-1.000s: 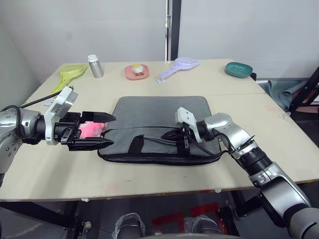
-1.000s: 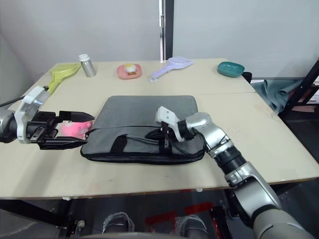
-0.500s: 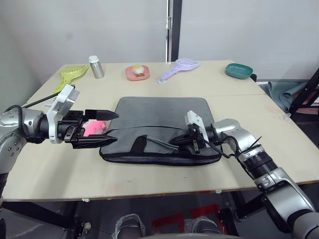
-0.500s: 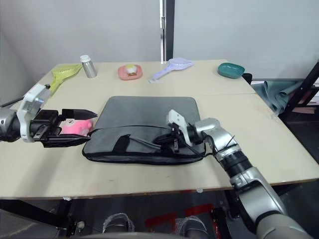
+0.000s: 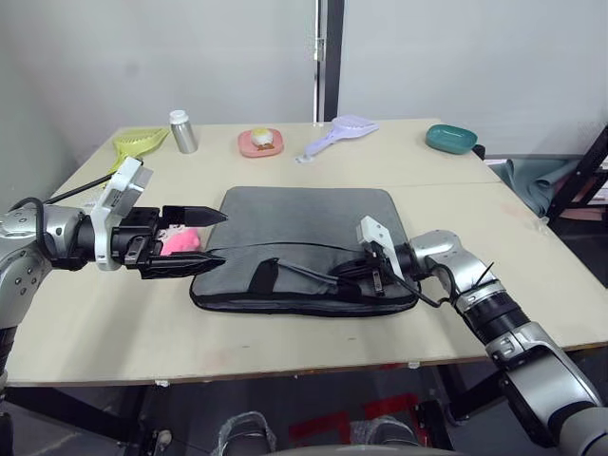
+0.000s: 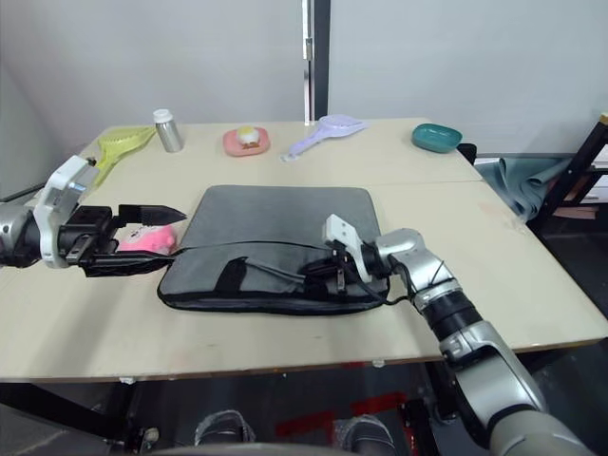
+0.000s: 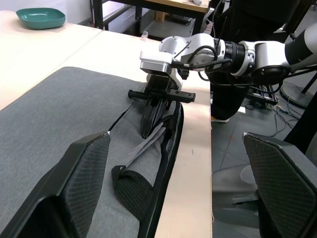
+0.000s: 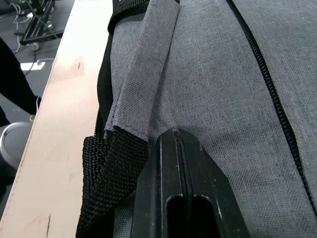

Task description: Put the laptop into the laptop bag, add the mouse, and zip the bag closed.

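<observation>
The laptop bag [image 5: 304,242] lies flat mid-desk, near the front edge. The right pincer [image 5: 353,275] is closed against its top face, beside the strap; pull the zipper slowly and straight. The left pincer [image 5: 195,237] waits open beside the bag.

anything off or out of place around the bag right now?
One oddity: a pink plush toy sits against the laptop bag's left end, beyond the open fingers of the left gripper. It's no part of the task. The right gripper is shut against the bag's top face.
</observation>
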{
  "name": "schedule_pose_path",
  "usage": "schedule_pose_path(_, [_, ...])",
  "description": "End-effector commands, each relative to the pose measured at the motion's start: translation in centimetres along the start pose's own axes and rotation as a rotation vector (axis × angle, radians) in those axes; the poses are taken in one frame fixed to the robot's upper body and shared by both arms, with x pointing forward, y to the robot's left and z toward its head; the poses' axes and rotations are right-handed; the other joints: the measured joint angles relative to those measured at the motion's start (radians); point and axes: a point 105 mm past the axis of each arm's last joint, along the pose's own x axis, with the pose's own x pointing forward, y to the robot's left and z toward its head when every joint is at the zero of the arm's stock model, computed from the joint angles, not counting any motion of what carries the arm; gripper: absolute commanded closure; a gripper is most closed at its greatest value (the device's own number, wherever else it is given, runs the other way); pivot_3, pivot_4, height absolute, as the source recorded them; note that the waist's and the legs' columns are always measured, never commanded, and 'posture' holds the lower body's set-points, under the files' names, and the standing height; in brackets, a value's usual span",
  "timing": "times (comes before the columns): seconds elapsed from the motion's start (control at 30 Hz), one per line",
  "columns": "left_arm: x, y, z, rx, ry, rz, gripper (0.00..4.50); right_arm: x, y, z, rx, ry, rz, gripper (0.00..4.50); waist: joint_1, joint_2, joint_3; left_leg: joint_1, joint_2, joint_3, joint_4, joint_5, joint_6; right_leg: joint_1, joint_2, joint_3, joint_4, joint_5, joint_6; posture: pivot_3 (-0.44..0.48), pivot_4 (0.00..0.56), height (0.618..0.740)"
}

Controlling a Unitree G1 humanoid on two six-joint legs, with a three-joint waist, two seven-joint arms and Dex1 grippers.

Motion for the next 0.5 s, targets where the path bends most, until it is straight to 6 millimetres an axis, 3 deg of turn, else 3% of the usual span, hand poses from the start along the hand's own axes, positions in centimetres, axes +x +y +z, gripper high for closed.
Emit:
schedule_pose_path(0.03, [-1.0, 0.6, 0.4, -0.003, -0.026, 0.057, 0.03, 0.7, 1.2, -5.3, 0.159, 0.142, 0.025, 4.5, -0.004, 0.0, -0.002, 0.0, 0.0, 0.0, -0.001, 0.0, 0.0, 0.0, 0.0, 0.0, 0.0, 0.0, 0.0, 0.0, 0.15, 0.74])
schedule_pose_path(0.17, [-3.3, 2.6, -1.2, -0.098, -0.066, 0.223, 0.03, 0.5, 0.6, -4.0, 0.145, 0.108, 0.013, 4.5, -0.009, 0.001, -0.003, 0.0, 0.0, 0.0, -0.002, 0.0, 0.0, 0.0, 0.0, 0.0, -0.001, 0.0, 0.0, 0.0, 0.15, 0.74])
schedule_pose_path(0.27, [-6.6, 5.3, -2.9, -0.201, -0.13, 0.442, 0.03, 0.5, 0.6, -3.9, 0.123, 0.123, 0.021, 4.5, -0.009, 0.001, -0.003, 0.0, 0.0, 0.0, -0.002, 0.0, 0.0, 0.0, 0.0, 0.0, -0.002, 0.0, 0.0, 0.0, 0.15, 0.74])
schedule_pose_path(0.4, [-10.6, 8.9, -6.6, -0.296, -0.107, 0.779, 0.03, 0.6, 0.9, -3.7, 0.106, 0.134, 0.031, 4.5, -0.009, 0.001, -0.003, 0.0, 0.0, 0.0, -0.003, 0.0, 0.0, 0.0, 0.0, 0.0, -0.005, 0.0, 0.0, 0.0, 0.15, 0.74])
schedule_pose_path(0.5, [-12.0, 10.8, -9.2, -0.31, -0.029, 0.937, 0.03, 0.6, 0.8, -3.5, 0.1, 0.132, 0.029, 4.5, -0.008, 0.0, -0.004, 0.0, 0.0, -0.001, -0.003, 0.0, 0.0, 0.0, 0.0, -0.001, -0.006, 0.0, 0.0, 0.0, 0.15, 0.74])
